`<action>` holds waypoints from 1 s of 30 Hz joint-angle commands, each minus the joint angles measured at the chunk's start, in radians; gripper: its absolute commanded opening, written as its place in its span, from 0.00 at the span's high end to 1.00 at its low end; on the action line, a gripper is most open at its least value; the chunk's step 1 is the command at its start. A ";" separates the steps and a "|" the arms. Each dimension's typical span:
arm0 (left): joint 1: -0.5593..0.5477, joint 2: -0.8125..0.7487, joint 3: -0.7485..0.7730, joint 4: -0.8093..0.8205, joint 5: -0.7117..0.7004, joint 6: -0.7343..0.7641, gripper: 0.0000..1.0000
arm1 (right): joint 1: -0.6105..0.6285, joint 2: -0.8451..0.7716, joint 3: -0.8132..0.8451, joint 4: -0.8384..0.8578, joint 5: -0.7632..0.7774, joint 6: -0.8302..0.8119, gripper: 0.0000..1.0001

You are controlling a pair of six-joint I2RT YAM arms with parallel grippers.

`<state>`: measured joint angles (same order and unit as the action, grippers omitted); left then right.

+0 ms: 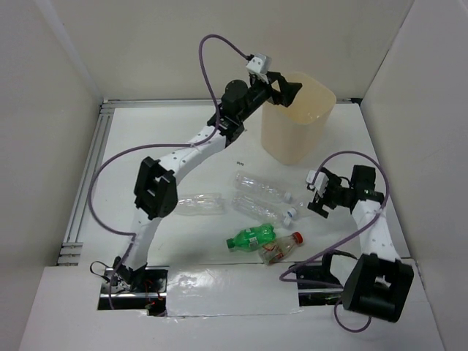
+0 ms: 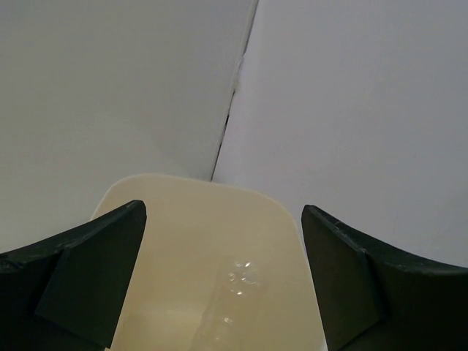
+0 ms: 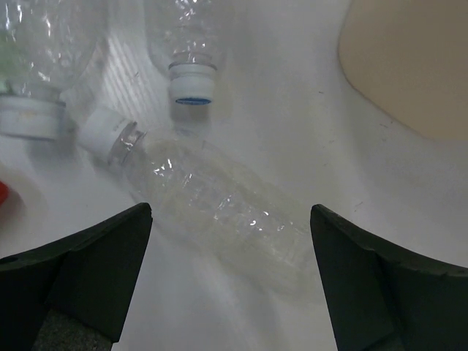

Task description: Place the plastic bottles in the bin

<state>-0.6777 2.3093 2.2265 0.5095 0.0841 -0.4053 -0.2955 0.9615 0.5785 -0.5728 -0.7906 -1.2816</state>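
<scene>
Well, starting at the left of my overhead feed, one clear bottle (image 1: 199, 203) lies on its side on the white bench (image 1: 183, 146), just beside the left arm's dark elbow housing. Further along, the green bottle (image 1: 250, 238) lies nearer the arm bases. The red-capped bottle (image 1: 281, 248) is just beside it to the right; I cannot tell whether they touch. Beyond them a pair of clear bottles (image 1: 259, 186) lies side by side, white caps pointing right.

The left arm reaches across the bench to the far side. The left end effector (image 1: 287, 89) hangs over the left part of the rim of the bin (image 1: 300, 131), fingers spread wide with nothing between them. Its wrist camera looks down into the cream tub, where I see pale glints low inside, something clear that I cannot make out properly. The bin stands upright near the back wall, right of centre.

Furthest right, the right end effector (image 3: 232, 212) hangs over the bench with its fingers wide apart. The nearest bottle (image 3: 197, 186), clear with a white cap, lies on its side in the gap as that wrist camera sees it. I cannot tell whether the fingers reach down to it. Two more white caps show beyond it, and a corner of the bin shows at the upper right.
</scene>
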 commanded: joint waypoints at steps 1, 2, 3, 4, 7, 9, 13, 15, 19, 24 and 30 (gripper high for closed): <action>-0.002 -0.270 -0.194 -0.047 0.029 0.149 0.00 | -0.007 0.129 0.119 -0.240 -0.009 -0.474 0.05; -0.002 -0.397 -0.271 -0.075 0.011 0.161 0.00 | -0.007 0.164 0.159 -0.321 0.013 -0.536 0.06; -0.002 -0.460 -0.350 -0.100 0.000 0.172 0.00 | -0.007 0.193 0.175 -0.341 0.031 -0.588 0.06; -0.002 -0.519 -0.428 -0.124 0.000 0.206 0.00 | -0.007 0.216 0.185 -0.352 0.066 -0.676 0.06; -0.002 -0.750 -0.752 -0.212 -0.020 0.244 0.00 | -0.007 0.284 0.185 -0.339 0.109 -0.850 0.06; -0.002 -0.858 -0.986 -0.259 -0.046 0.266 0.00 | -0.007 0.374 0.205 -0.348 0.126 -0.935 0.05; -0.002 -1.086 -1.283 -0.351 -0.130 0.214 0.00 | 0.051 0.531 0.238 -0.250 0.197 -0.970 0.05; -0.002 -1.186 -1.388 -0.400 -0.181 0.131 0.00 | 0.082 0.581 0.238 -0.207 0.237 -0.970 0.05; -0.002 -1.306 -1.502 -0.492 -0.277 -0.074 0.00 | 0.113 0.663 0.262 -0.267 0.292 -0.990 0.22; -0.011 -1.380 -1.552 -0.652 -0.487 -0.500 0.00 | 0.081 0.623 0.314 -0.422 0.202 -0.999 0.60; -0.011 -1.340 -1.454 -0.834 -0.532 -0.723 0.00 | 0.070 0.447 0.555 -0.745 -0.140 -0.869 0.67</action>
<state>-0.6849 0.9375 0.6971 -0.2340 -0.3756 -0.9283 -0.2424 1.5185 0.9920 -1.1183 -0.6899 -1.9808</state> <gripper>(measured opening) 1.001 0.598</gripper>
